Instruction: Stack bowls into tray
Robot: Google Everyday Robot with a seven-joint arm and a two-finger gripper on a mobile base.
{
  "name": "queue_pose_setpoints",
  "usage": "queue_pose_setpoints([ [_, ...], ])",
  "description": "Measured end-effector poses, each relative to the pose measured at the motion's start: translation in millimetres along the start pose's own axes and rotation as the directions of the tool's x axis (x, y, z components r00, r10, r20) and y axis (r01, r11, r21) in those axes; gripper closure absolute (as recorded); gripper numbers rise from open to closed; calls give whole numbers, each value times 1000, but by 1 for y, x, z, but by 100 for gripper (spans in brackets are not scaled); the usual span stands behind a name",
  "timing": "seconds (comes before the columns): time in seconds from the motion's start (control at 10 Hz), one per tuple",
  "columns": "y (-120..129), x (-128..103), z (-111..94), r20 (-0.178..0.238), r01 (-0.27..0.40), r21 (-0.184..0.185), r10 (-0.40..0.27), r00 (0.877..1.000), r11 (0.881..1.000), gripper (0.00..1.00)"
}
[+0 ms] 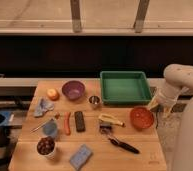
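Note:
The glossy orange-red bowl (141,117) sits on the wooden table near its right edge, in front of the green tray (125,98). The tray stands empty at the back right. The purple bowl (73,90) sits at the back middle, left of the tray. My gripper (159,108) hangs from the white arm at the right, open and empty. It is just above and to the right of the orange-red bowl, by the tray's front right corner.
A small metal cup (94,101) stands between the purple bowl and the tray. A banana (111,119), a black-handled tool (121,145), a black bar (79,121), a blue sponge (81,156) and a white cup of dark round things (45,146) lie on the front half.

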Motion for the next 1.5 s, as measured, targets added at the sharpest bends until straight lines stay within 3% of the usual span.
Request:
queue_pose_setpoints([
  [0.4, 2, 24, 36, -84, 25, 19, -23, 996, 1000, 39],
  [1.0, -13, 18, 79, -156, -25, 73, 36, 987, 997, 41],
  [1.1, -15, 16, 81, -165, -43, 64, 53, 985, 997, 47],
  [1.5, -14, 17, 72, -151, -47, 33, 52, 987, 998, 88],
])
